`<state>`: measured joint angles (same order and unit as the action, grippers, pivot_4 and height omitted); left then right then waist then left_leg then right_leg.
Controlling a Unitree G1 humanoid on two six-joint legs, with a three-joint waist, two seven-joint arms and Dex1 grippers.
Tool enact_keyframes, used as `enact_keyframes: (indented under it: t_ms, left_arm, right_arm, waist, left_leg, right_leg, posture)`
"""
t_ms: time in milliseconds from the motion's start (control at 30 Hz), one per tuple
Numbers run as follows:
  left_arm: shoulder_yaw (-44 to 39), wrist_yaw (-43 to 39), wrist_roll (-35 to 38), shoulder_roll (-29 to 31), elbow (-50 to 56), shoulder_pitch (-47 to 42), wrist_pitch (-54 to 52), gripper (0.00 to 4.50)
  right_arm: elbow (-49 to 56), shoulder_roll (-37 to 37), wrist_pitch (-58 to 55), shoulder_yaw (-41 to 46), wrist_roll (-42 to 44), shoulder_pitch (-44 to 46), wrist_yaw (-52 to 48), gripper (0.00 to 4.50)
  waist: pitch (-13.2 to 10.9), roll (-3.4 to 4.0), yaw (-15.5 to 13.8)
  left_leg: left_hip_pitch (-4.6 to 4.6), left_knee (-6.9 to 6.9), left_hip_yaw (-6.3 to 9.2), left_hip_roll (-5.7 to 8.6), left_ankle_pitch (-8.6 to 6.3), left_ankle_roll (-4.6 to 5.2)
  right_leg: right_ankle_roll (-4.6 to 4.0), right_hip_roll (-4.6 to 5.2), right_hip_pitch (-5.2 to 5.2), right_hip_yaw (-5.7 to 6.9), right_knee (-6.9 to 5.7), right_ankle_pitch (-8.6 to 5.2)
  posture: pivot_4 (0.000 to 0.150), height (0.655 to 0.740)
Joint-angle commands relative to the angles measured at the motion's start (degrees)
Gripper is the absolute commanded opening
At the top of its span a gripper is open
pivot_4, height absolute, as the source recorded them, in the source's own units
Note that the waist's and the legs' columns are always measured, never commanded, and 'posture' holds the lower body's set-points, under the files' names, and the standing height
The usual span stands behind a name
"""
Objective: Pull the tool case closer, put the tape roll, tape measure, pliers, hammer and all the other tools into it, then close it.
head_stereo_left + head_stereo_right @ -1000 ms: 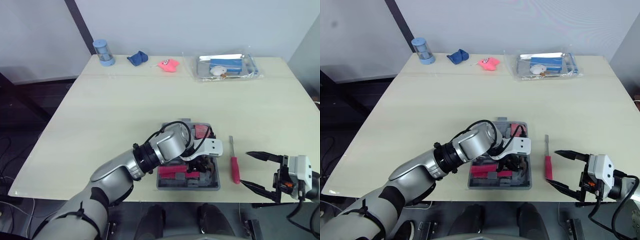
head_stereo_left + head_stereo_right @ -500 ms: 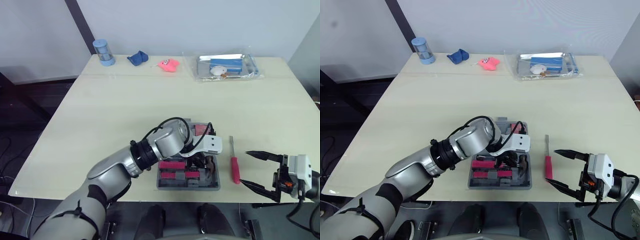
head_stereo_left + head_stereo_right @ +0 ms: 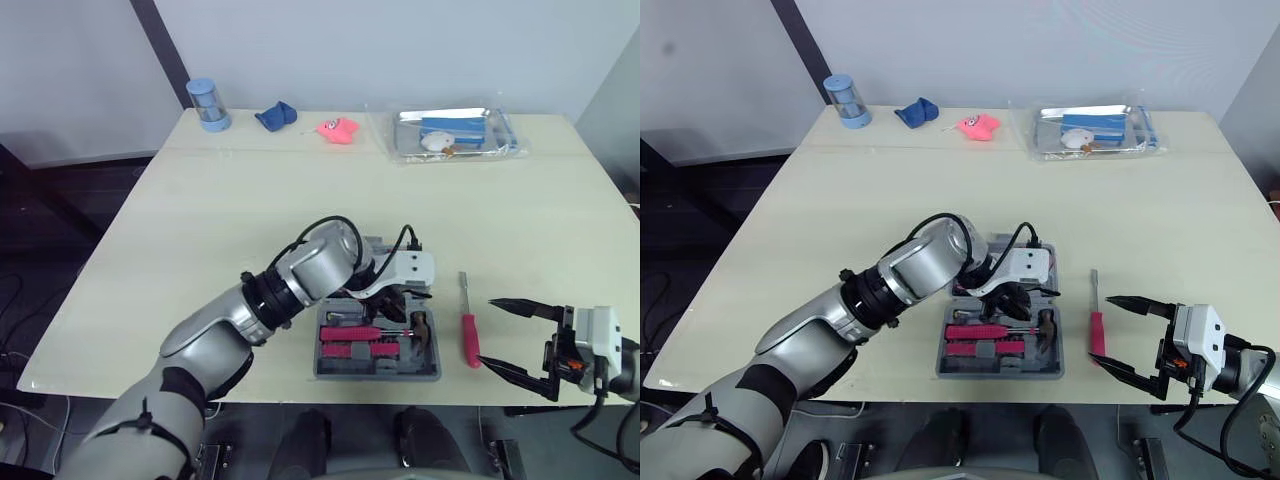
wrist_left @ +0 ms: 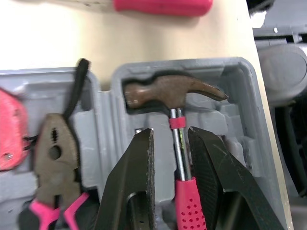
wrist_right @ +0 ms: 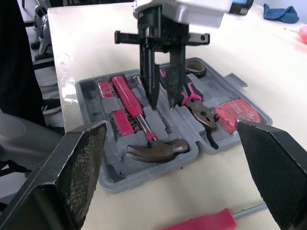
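Note:
The grey tool case (image 3: 376,376) lies open near the table's front edge. In its front half lies the hammer (image 3: 352,333) with a pink grip, head (image 4: 172,91) toward the right. The pliers (image 4: 55,163), a pink tape measure (image 5: 237,114) and the tape roll (image 5: 194,69) sit in the back half. My left gripper (image 3: 395,303) hovers open just above the case, fingers (image 4: 139,182) either side of the hammer's shaft, holding nothing. A red screwdriver (image 3: 468,335) lies on the table right of the case. My right gripper (image 3: 484,331) stands open beside it, at the table's edge.
At the table's far side stand a blue cup (image 3: 208,105), a blue cloth (image 3: 274,116), a pink object (image 3: 337,130) and a clear-wrapped metal tray (image 3: 455,132). Wide bare tabletop lies between them and the case.
My left gripper has lifted a little over the case's front half, and the hammer now lies uncovered in its slot. The right arm has not moved.

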<state>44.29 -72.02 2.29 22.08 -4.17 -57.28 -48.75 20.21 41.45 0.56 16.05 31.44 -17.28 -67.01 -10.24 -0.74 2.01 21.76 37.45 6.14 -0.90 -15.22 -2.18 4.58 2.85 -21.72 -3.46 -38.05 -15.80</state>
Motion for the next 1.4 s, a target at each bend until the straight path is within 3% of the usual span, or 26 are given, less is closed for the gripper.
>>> enact_keyframes:
  t_ms: [33, 300, 633, 733, 833, 1400]
  left_arm:
    - [-5.7, 0.7, 2.1, -0.1, 0.3, 1.3, 4.9, 1.21]
    - [-19.1, 1.7, 8.3, 0.6, 1.4, 11.7, 21.6, 1.21]
    - [-24.6, -1.5, 12.9, 2.8, 1.5, 22.5, 30.7, 1.21]
    - [-24.9, -2.9, 13.1, 3.0, 0.6, 25.5, 34.9, 0.31]
    - [-24.8, -5.2, 13.4, 3.3, -1.1, 26.9, 38.1, 0.05]
    - [-21.3, -5.6, 2.7, 2.7, -16.0, 27.4, 56.7, 0.05]
  right_arm:
    - [1.0, -0.2, 0.6, 0.1, 0.5, 0.6, 0.1, 4.5]
    - [0.9, -0.3, 0.6, -0.1, 0.5, 1.0, 0.1, 4.5]
    - [0.6, -0.3, 0.7, -0.1, 0.5, 1.2, -0.1, 4.5]
    - [0.6, -0.3, 0.7, -0.2, 0.6, 1.4, -0.1, 4.5]
    - [0.6, -0.3, 0.6, -0.3, 0.6, 1.6, -0.2, 4.5]
    - [0.6, -0.1, -0.2, -0.4, 1.4, 1.7, -1.2, 4.5]
  waist:
    - [0.0, 0.0, 0.0]
    - [0.0, 0.02, 0.1]
    - [0.0, 0.03, 0.0]
    - [0.0, 0.03, 0.0]
    - [0.0, 0.04, 0.0]
    - [0.0, 0.04, 0.0]
  left_leg:
    - [0.0, 0.0, 0.0, 0.0, 0.0, 0.0]
    - [-0.01, 0.0, 0.01, -0.01, 0.0, 0.0]
    - [-0.01, 0.0, 0.03, -0.01, 0.0, 0.0]
    - [-0.02, 0.01, 0.03, -0.01, 0.0, 0.0]
    - [-0.02, 0.01, 0.03, 0.0, 0.0, 0.0]
    - [-0.02, 0.01, 0.04, 0.0, 0.0, 0.0]
  right_leg:
    - [0.0, 0.0, 0.0, 0.0, 0.0, 0.0]
    - [-0.01, 0.01, 0.0, 0.01, -0.02, 0.0]
    - [-0.01, 0.01, 0.0, 0.02, -0.01, 0.01]
    - [-0.01, 0.02, 0.01, 0.03, -0.02, 0.01]
    - [-0.01, 0.02, 0.01, 0.03, -0.02, 0.01]
    - [-0.01, 0.01, 0.01, 0.05, -0.02, 0.01]
  posture:
    - [0.15, 0.74]
    - [0.15, 0.74]
    - [0.15, 0.74]
    - [0.15, 0.74]
    - [0.15, 0.74]
    - [0.15, 0.74]
